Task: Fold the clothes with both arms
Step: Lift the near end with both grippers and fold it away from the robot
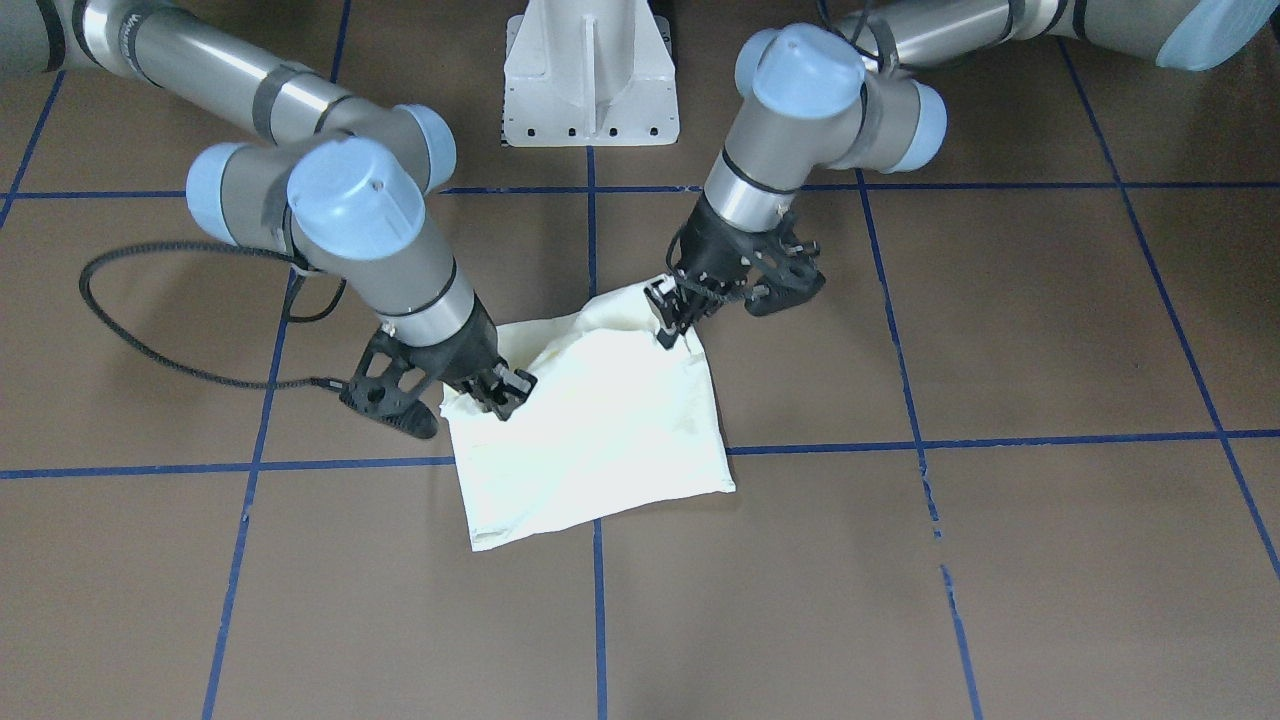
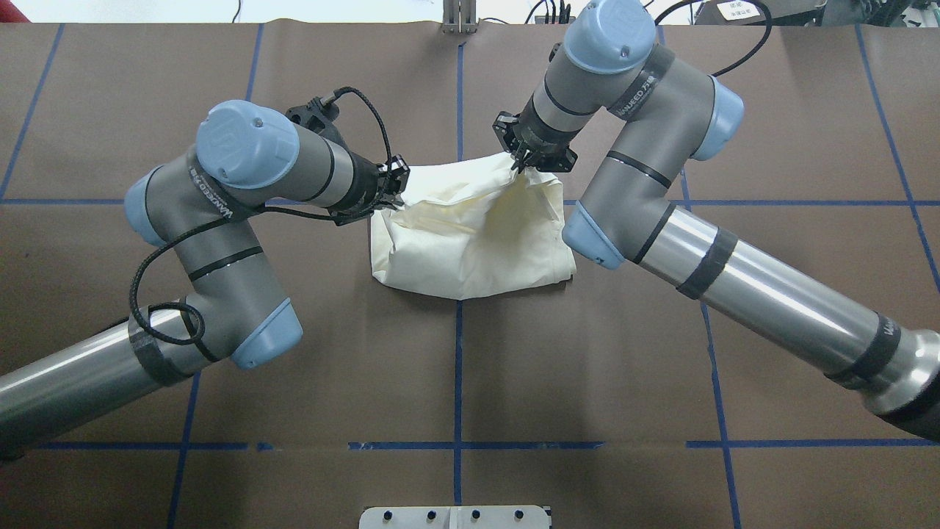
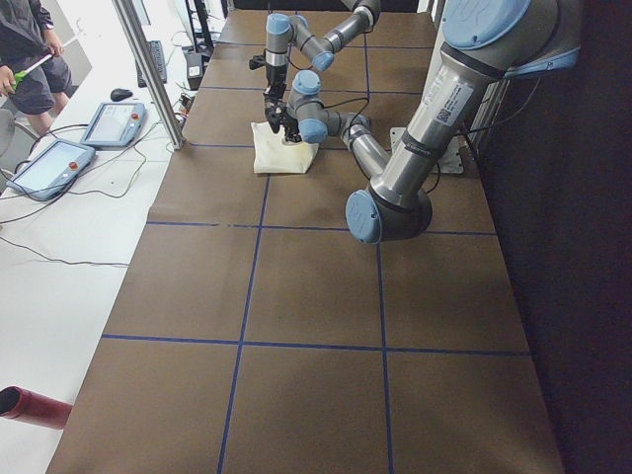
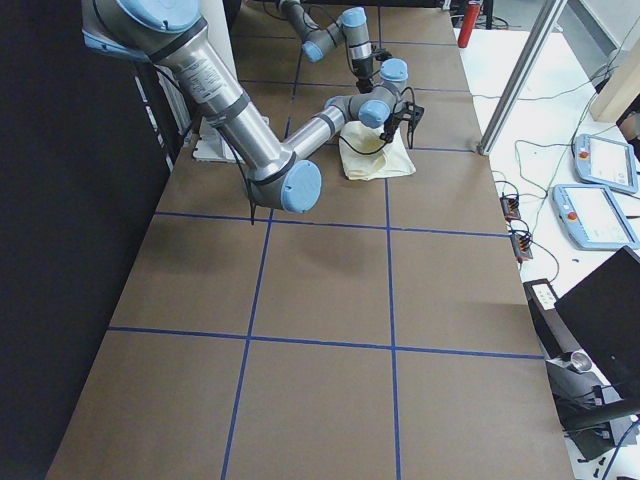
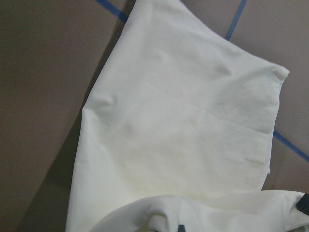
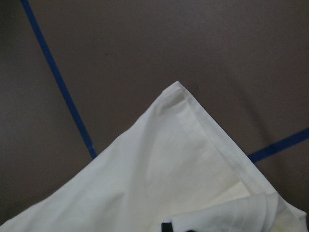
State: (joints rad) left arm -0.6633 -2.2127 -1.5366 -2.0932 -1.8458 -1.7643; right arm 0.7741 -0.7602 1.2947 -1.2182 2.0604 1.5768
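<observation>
The cream-white shirt (image 1: 600, 430) lies folded into a rough rectangle at the table's centre, plain side up, with no print showing. Its edge on the robot's side is lifted off the brown table. My left gripper (image 1: 672, 312) is shut on one raised corner of the shirt (image 2: 470, 242), and my right gripper (image 1: 505, 392) is shut on the other. From overhead, the left gripper (image 2: 393, 192) and right gripper (image 2: 523, 160) stand at the two top corners of the bundle. Both wrist views look down on the cloth (image 5: 183, 125) (image 6: 169, 183) hanging beneath the fingers.
The white pedestal base (image 1: 590, 80) stands behind the shirt at the robot's side. Blue tape lines (image 2: 459, 367) grid the brown table. Beyond the far edge are teach pendants (image 3: 54, 163), a person (image 3: 30, 49) and cables on a white bench.
</observation>
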